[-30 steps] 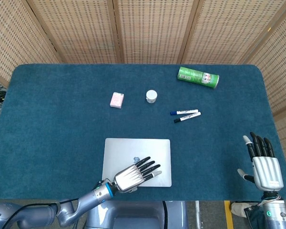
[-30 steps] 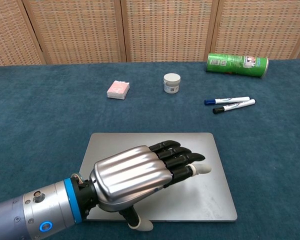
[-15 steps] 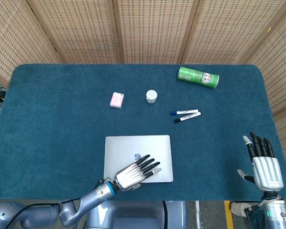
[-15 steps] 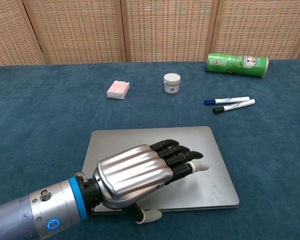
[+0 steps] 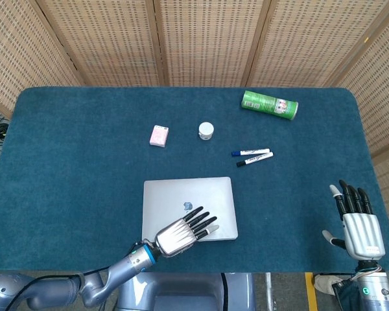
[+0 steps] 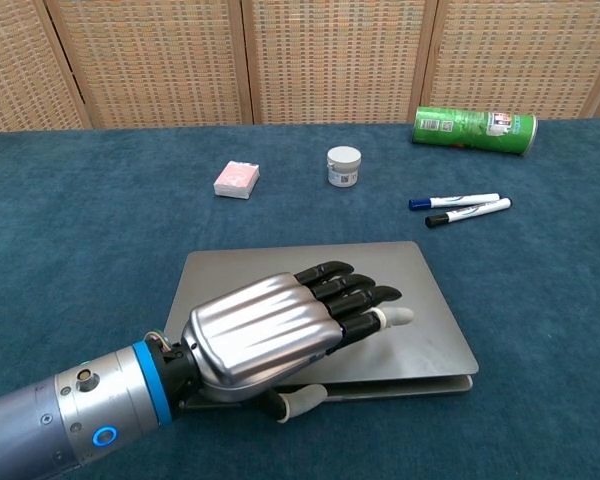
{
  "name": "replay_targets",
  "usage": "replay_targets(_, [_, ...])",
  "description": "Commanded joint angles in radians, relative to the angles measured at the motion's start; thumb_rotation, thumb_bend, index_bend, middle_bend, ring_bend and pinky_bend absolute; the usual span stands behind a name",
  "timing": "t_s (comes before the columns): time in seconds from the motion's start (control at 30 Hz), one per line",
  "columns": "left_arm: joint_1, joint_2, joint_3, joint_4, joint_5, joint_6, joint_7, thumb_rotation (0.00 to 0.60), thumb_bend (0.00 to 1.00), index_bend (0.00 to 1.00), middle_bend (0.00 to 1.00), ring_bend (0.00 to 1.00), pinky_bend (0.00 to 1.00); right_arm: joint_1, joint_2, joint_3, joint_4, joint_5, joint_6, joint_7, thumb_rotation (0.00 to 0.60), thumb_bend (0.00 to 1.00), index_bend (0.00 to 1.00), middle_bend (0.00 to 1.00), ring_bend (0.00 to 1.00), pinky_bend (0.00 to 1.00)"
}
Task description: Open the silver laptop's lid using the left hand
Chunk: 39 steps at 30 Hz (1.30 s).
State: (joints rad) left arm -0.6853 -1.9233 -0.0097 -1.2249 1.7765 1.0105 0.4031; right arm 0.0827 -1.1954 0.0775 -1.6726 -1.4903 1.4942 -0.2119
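At the near edge of the table (image 5: 65, 162), the silver laptop (image 6: 400, 280) has its lid cracked: in the chest view a dark gap now shows along its front edge where, a second ago, the lid lay flat and shut. Your left robot hand (image 6: 280, 335) grips that front edge, fingers (image 6: 350, 300) laid over the top of the lid and the thumb tucked under its lip, and it has pulled back toward you as the lid came up. In the head view the laptop's outline has shortened too, which fits a lid starting to tilt.

That means the seam is broken and the hard part is likely done; what remains is to swing the lid up and back. The base may slide or lift with the lid, so raise slowly.

Your right robot hand (image 5: 358, 217) is released, fingers straight and holding nothing, well to the right of the laptop. Beyond the laptop lie two markers (image 5: 253, 156), a small white jar (image 5: 206, 130), a pink box (image 5: 158, 136) and a green can (image 5: 269, 104).
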Motion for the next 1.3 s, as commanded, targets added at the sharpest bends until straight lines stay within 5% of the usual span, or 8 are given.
replay_targets(0.03, [0.006,-0.014,-0.038,0.003,-0.033,0.01,0.114,0.6,0.45,0.0,0.0,0.0,0.0,0.0,0.001,0.0,0.0,0.0,0.0,0.003,0.6,0.0,0.0,0.0,0.0,0.0])
replay_targets(0.5, [0.032,-0.101,-0.207,-0.058,-0.24,0.061,0.483,0.6,0.48,0.0,0.0,0.0,0.0,0.002,0.0,-0.006,0.001,-0.005,-0.006,0.006,0.6,0.0,0.0,0.0,0.0,0.0])
replay_targets(1.03, [-0.013,-0.085,-0.24,-0.053,-0.331,0.046,0.417,0.6,0.48,0.0,0.0,0.0,0.0,0.08,-0.042,-0.047,0.054,-0.11,-0.105,-0.012,0.6,0.0,0.09,0.0,0.0,0.0])
replay_targets(1.23, [-0.028,-0.076,-0.237,-0.045,-0.338,0.053,0.39,0.6,0.48,0.0,0.0,0.0,0.0,0.144,-0.042,-0.077,0.058,-0.177,-0.192,0.029,0.6,0.0,0.23,0.13,0.02,0.07])
replay_targets(1.3, [-0.032,-0.074,-0.236,-0.043,-0.341,0.057,0.387,0.6,0.48,0.0,0.0,0.0,0.0,0.175,-0.041,-0.09,0.069,-0.2,-0.234,0.069,0.6,0.08,0.25,0.15,0.05,0.11])
